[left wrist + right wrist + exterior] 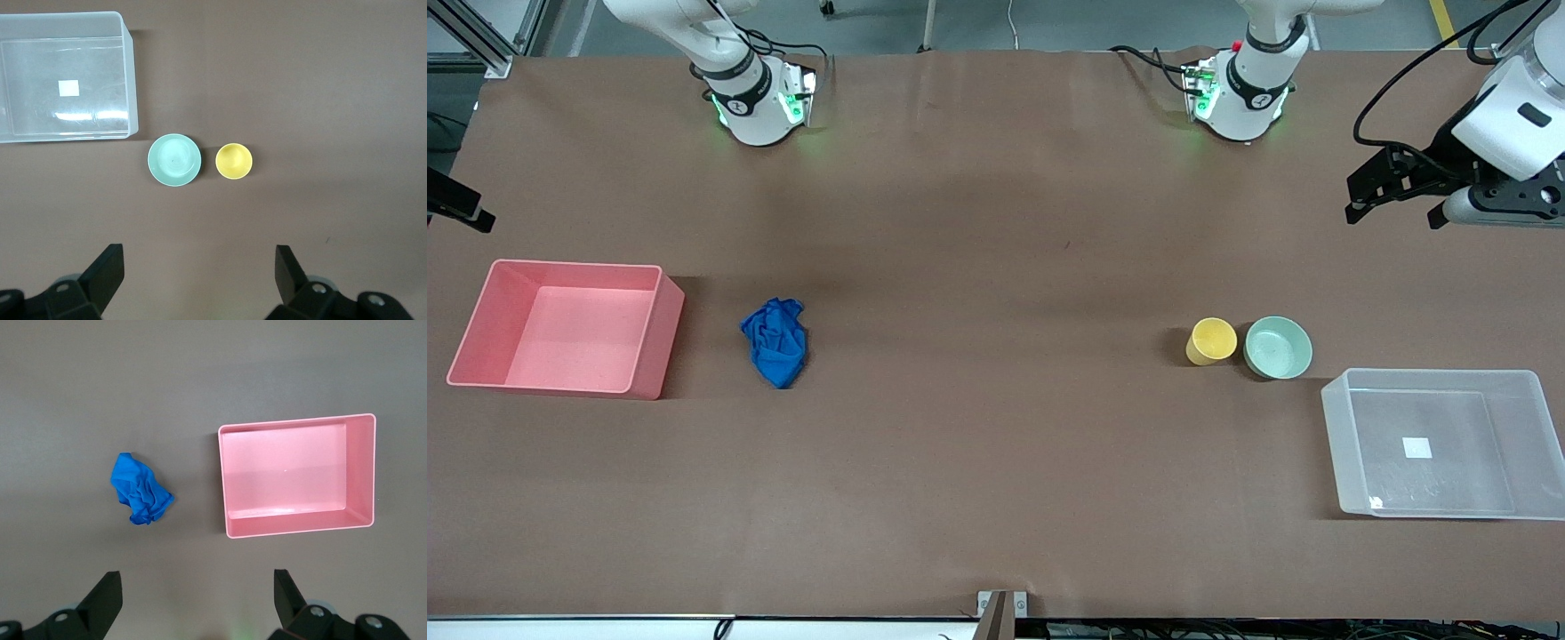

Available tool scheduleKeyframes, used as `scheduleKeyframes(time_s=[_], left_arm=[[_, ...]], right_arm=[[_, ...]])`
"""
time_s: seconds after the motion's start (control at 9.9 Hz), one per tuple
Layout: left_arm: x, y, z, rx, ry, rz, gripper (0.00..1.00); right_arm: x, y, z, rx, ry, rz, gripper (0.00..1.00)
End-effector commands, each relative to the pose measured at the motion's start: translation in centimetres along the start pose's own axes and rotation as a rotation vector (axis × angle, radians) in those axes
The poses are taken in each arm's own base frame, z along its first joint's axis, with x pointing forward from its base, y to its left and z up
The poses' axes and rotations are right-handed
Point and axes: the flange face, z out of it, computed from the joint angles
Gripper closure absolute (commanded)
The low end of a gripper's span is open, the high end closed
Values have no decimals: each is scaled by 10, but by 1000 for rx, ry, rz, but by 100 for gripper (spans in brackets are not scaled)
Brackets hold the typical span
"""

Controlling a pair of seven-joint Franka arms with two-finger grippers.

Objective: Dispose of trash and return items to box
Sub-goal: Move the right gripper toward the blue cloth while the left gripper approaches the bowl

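The blue cloth lies crumpled on the table beside the pink bin; it also shows in the right wrist view. The yellow cup and the mint-green bowl stand side by side, upright, close to the clear box, which holds nothing. Cup, bowl and box show in the left wrist view. My left gripper is open and empty, high over bare table at the left arm's end. My right gripper is open and empty, at the right arm's end of the table.
An open, empty pink bin stands at the right arm's end; it shows in the right wrist view. Brown paper covers the table. The two arm bases stand along the table's edge farthest from the front camera.
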Motion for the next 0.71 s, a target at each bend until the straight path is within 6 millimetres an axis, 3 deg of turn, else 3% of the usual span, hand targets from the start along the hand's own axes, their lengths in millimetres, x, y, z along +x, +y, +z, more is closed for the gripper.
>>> scheduleKeyframes(time_s=[0.0,0.2,0.4,0.61], left_arm=[[-1,1,16,1,-34,2,0],[4,-3,19,5,-34,-15,0],[13,-30,32,0,-38,-44,1],[18,-51,79,3,-44,-82,1]], right_arm=[[-2,-2,-2,4,10,-16,0],[-3,-1,-2,4,8,-15,0],[-3,-4,-2,4,6,-18,0],[-2,-9,-2,3,8,-22,0]])
